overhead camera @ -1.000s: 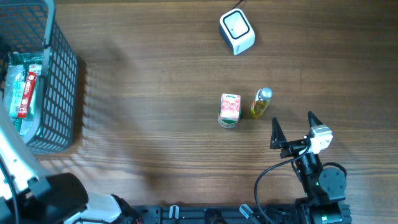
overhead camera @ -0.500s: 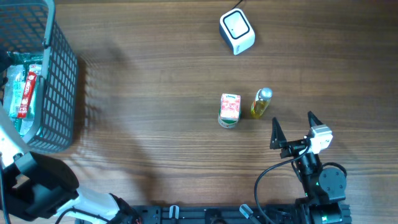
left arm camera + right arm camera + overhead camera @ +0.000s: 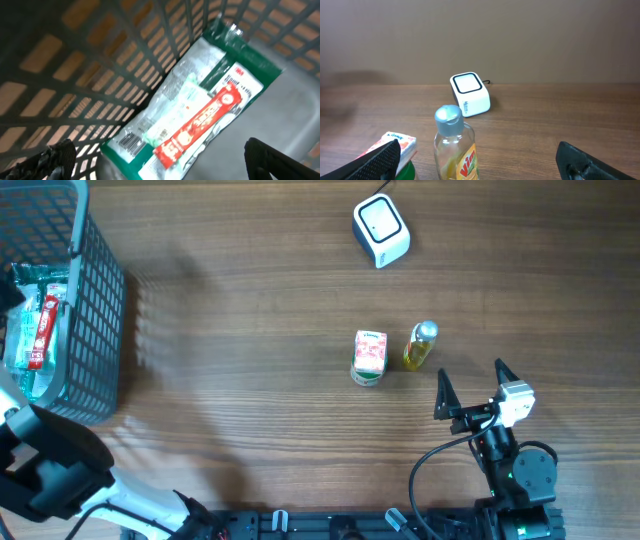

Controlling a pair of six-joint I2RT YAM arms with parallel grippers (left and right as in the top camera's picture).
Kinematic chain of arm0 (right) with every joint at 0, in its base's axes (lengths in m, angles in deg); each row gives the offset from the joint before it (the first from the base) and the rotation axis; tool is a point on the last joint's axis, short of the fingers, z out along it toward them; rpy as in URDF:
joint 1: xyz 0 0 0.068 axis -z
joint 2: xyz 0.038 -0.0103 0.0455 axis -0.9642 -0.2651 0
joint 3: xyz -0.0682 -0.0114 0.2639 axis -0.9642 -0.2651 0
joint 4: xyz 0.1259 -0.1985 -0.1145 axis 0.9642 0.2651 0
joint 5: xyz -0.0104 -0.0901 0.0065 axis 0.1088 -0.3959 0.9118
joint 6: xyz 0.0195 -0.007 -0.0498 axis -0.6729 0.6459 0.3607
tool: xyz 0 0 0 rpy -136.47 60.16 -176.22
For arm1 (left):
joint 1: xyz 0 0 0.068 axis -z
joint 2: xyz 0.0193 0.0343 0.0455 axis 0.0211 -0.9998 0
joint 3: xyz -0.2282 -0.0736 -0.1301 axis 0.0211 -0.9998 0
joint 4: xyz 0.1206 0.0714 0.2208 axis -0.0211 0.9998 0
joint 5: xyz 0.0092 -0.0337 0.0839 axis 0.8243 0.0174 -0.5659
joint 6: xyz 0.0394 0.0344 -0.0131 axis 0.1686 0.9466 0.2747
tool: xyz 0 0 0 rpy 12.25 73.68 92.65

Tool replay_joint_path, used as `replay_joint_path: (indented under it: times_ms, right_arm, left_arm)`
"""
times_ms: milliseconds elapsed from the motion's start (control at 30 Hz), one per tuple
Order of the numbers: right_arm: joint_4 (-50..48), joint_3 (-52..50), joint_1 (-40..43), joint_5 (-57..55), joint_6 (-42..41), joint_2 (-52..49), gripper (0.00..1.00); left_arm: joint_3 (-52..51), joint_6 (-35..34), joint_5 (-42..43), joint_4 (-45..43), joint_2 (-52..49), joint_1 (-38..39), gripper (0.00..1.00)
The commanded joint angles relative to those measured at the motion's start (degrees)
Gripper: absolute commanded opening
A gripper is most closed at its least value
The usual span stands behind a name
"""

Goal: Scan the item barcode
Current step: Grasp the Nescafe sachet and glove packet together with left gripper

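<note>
A green and clear packet (image 3: 200, 115) with a smaller red packet on top lies on the floor of the dark mesh basket (image 3: 95, 300); its barcode (image 3: 127, 142) faces up near one end. My left gripper (image 3: 160, 160) hangs open inside the basket well above the packet, touching nothing. The white barcode scanner (image 3: 381, 230) sits at the table's far side. My right gripper (image 3: 470, 372) stands open near the front edge, empty, facing a yellow Vim bottle (image 3: 455, 145) and the scanner (image 3: 469, 94) beyond it.
A small tissue pack (image 3: 370, 352) rests on a green lid to the left of the bottle (image 3: 421, 345). The basket's walls (image 3: 100, 65) close in around my left gripper. Bare wood lies between basket and items.
In the overhead view the left arm's bulk has shifted left and lower at the bottom-left corner. The right arm and the table items have not moved.
</note>
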Motion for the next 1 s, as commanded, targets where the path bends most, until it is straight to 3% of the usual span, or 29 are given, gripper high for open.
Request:
replay_joint_path:
  times_ms: [0, 233, 533, 833, 967]
  right_arm:
    - [-0.13, -0.07, 0.09, -0.52, 0.42, 0.35, 1.0]
    - [-0.13, -0.07, 0.09, -0.52, 0.39, 0.35, 1.0]
    - [-0.13, -0.07, 0.09, -0.52, 0.42, 0.35, 1.0]
    - [-0.13, -0.07, 0.09, -0.52, 0.42, 0.35, 1.0]
    - [-0.11, -0.07, 0.09, -0.52, 0.39, 0.35, 1.0]
  left_arm:
    - [-0.55, 1.6, 5.84, 0.68, -1.51, -1.7, 1.0]
    - [-3.69, 9.2, 7.52, 0.83, -1.6, -2.6, 1.0]
    - [-9.94, 23.78, 9.75, -1.66, -1.66, -2.6, 1.0]
    - [-10.08, 26.95, 10.71, -4.44, -7.87, -2.6, 1.0]
    - [-10.08, 33.86, 14.97, -5.44, -10.6, -2.6, 1.0]
